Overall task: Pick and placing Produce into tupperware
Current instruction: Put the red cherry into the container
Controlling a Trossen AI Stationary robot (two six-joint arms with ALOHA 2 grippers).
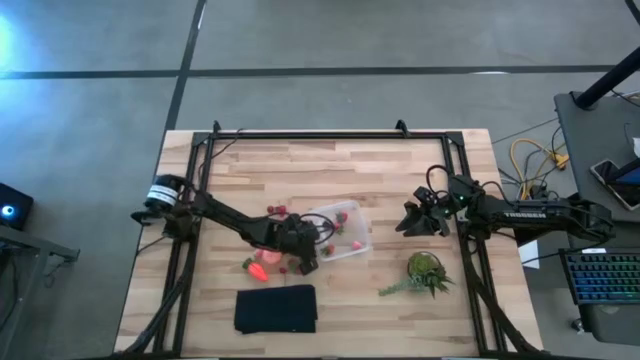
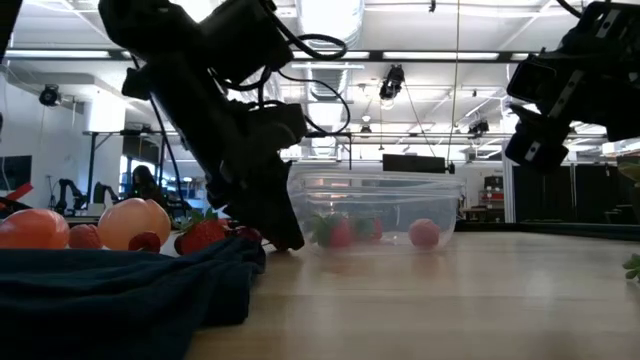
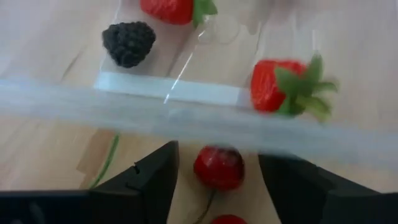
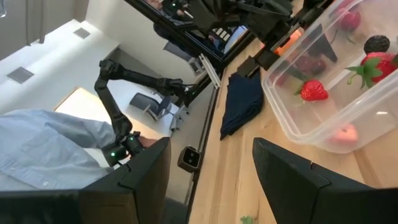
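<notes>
Grey concrete floor surrounds a light wooden table (image 1: 330,190) framed by black rails, and everything on it can be placed against the clear tupperware (image 1: 340,232) near the table's middle. Farthest to the left of the tupperware, the left arm reaches in from the table's left edge, and a loose cluster of produce lies beside it: an orange-red carrot-like piece (image 1: 259,269), a pinkish round one (image 1: 268,256) and a few small red berries (image 1: 276,210). In front of that cluster, toward the near edge, a dark folded cloth (image 1: 276,309) lies flat. The left gripper (image 1: 306,262) is down at the table just outside the tupperware's left wall, its fingers (image 3: 152,180) parted on either side of a small red cherry-like piece (image 3: 219,168) on the wood, not visibly touching it. Inside the tupperware are strawberries with green caps (image 3: 273,86), a dark blackberry-like piece (image 3: 129,42) and a pink round piece (image 2: 424,233); much of its floor stays bare. Right of the tupperware a strip of bare wood separates it from the right gripper (image 1: 415,222), which hangs above the table with its fingers (image 4: 146,177) spread and nothing between them. Just in front of that gripper, a green leafy plant (image 1: 425,272) sits near the right rail. Bare wood runs along the whole far side of the table behind the tupperware.
</notes>
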